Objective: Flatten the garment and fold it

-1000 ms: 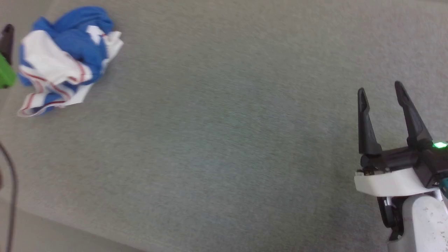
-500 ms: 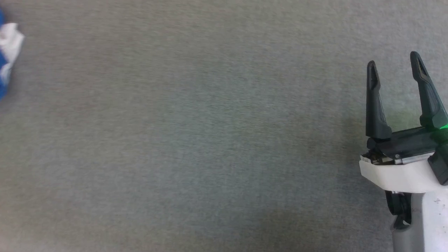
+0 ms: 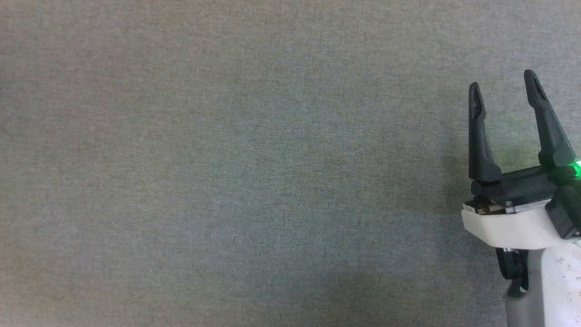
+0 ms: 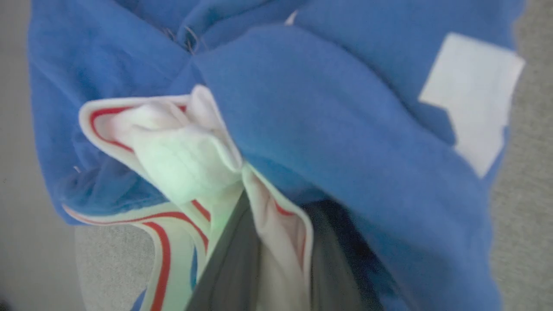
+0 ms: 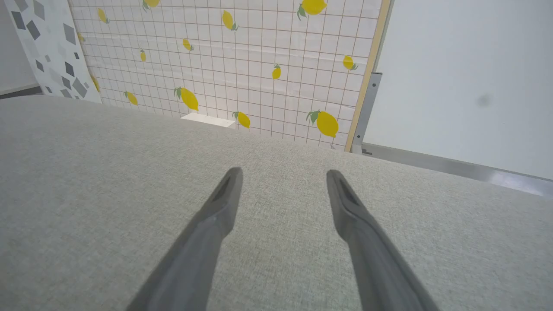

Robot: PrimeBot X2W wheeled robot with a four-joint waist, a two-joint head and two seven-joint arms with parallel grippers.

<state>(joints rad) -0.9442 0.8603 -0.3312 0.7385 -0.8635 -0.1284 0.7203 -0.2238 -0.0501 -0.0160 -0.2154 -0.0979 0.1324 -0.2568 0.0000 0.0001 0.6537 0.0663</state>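
Head view: my right gripper (image 3: 501,78) is at the right side, over the grey cloth table top (image 3: 227,159). Its two dark fingers stand apart. A small green light (image 3: 576,169) shines on it, near where the fingers start.

Left wrist view: the blue T-shirt (image 4: 328,129) is right in front of my left gripper (image 4: 281,211). It is all bunched up on the grey table top (image 4: 527,181). A white sleeve (image 4: 173,160) with red stripes on its edge is folded over near the middle. A white patch (image 4: 471,99) shows on the blue cloth at the far right. A flap of the white cloth lies between my two dark fingers (image 4: 229,268). Their tips are hidden by the shirt, so I cannot tell if they are squeezing it or are just around it.

Right wrist view: my right gripper (image 5: 284,172) points out over the grey top (image 5: 86,181), with its fingers wide apart. Far ahead is a wall with squares and yellow lemons (image 5: 259,65). To its right is a plain white wall (image 5: 466,77).
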